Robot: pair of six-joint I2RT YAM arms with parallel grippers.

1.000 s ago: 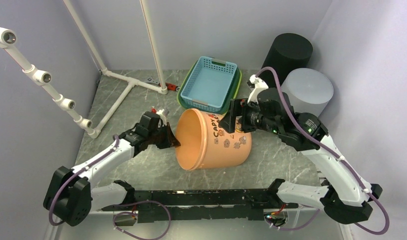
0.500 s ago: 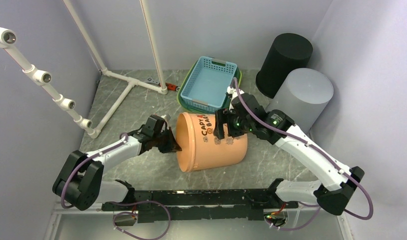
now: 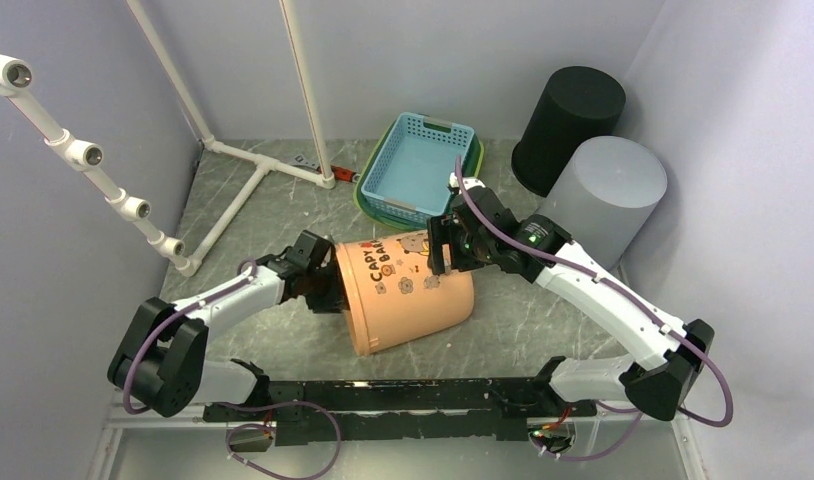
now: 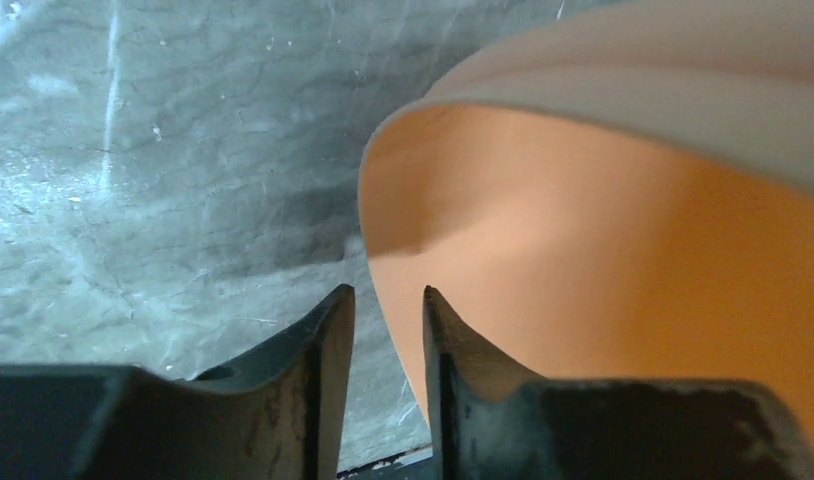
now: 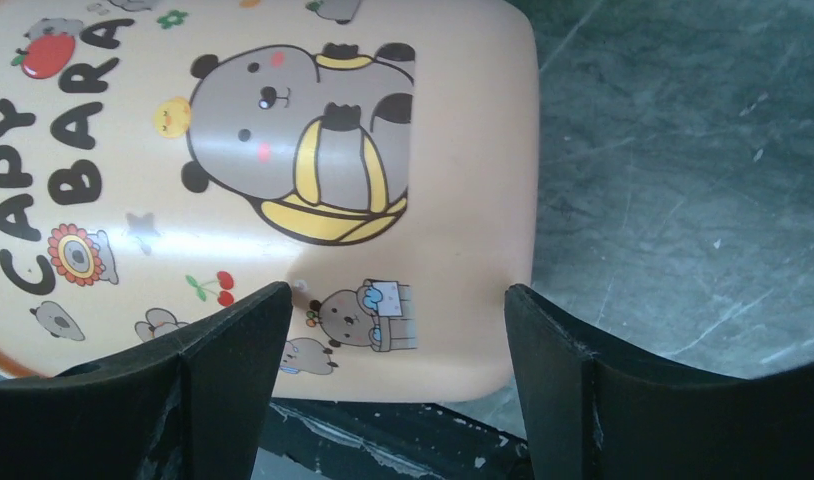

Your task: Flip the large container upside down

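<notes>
The large container (image 3: pixel 408 295) is an orange bucket with capybara pictures. It lies on its side on the table with its mouth to the left and its base to the right. My left gripper (image 3: pixel 333 288) is at the rim, slightly open. In the left wrist view the rim (image 4: pixel 378 240) runs loosely between the fingers of that gripper (image 4: pixel 383 295), one inside the bucket and one outside. My right gripper (image 3: pixel 441 250) stands wide open over the upper side near the base. The right wrist view has that gripper (image 5: pixel 391 290) above the printed wall (image 5: pixel 283 150), without pinching it.
A blue basket (image 3: pixel 420 165) nested in a green one sits behind the bucket. A black cylinder (image 3: pixel 571 115) and a grey cylinder (image 3: pixel 615 185) stand at the back right. White pipe framing (image 3: pixel 243 195) lies at the back left.
The bucket has tipped from mouth tilted up to lying on its side. My left gripper has loosened from the rim. The right arm has come down lower over the base.
</notes>
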